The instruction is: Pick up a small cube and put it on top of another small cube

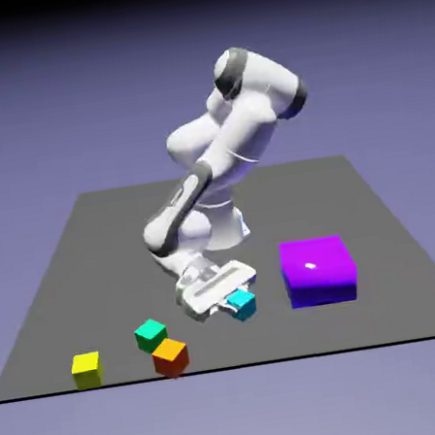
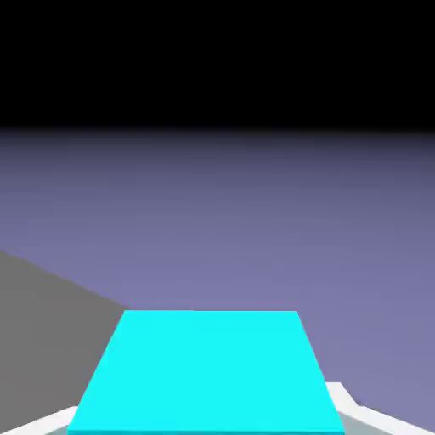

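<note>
Exterior view, listed from its left to its right. Yellow cube [image 1: 86,369]: near the front edge of the grey table [image 1: 63,274], standing alone. Green-teal cube [image 1: 151,334]: on the table, further right and slightly back. Orange-and-red cube [image 1: 171,357]: just beside the green-teal cube, at its front right corner; whether the two touch cannot be told. White arm [image 1: 222,152]: bent low over the table's middle, wrist tilted. Gripper [image 1: 232,302]: clamped on the cyan cube [image 1: 241,304], which sits at the finger ends, to the right of the green-teal cube and apart from it; whether it rests on the table or hangs just above it cannot be told. Purple block [image 1: 318,269]: on the table well to the right of the gripper, far larger than any cube, with a small bright highlight on its top face.

Hand view, same order. Table [image 2: 42,314]: grey wedge in the lower left corner. Cyan cube [image 2: 208,374]: fills the lower middle, large. Fingertips [image 2: 344,403]: pale slivers showing at either side of the cube at the bottom edge. Blue-violet backdrop [image 2: 255,221] above, black band across the top.
</note>
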Controlling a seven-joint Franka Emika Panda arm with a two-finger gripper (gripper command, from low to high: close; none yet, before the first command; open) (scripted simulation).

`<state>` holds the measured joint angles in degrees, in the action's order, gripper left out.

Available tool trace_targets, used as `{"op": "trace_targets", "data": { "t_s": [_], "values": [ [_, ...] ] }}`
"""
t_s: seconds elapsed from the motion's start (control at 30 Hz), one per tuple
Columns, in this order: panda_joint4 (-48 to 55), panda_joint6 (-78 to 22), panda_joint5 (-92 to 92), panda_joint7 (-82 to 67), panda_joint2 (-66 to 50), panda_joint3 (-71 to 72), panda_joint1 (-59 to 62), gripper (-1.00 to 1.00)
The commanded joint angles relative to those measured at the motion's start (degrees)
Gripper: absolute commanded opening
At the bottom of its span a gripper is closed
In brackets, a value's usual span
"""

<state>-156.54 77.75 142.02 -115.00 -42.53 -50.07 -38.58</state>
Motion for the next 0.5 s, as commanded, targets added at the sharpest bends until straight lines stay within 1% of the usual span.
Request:
{"op": "trace_targets", "data": {
  "t_s": [0.0, 0.37, 0.4, 0.47],
  "values": [
    [-0.25, 1.25, 0.26, -0.17, 1.3, 0.07, 2.08, -1.0],
    [-2.95, 14.36, 1.98, -2.14, 15.13, 0.83, 24.3, -1.0],
    [-2.95, 14.37, 1.98, -2.15, 15.13, 0.83, 24.3, -1.0],
    [1.16, 14.62, 6.06, -0.88, 11.04, 4.98, 25.21, -1.0]
  ]
}}
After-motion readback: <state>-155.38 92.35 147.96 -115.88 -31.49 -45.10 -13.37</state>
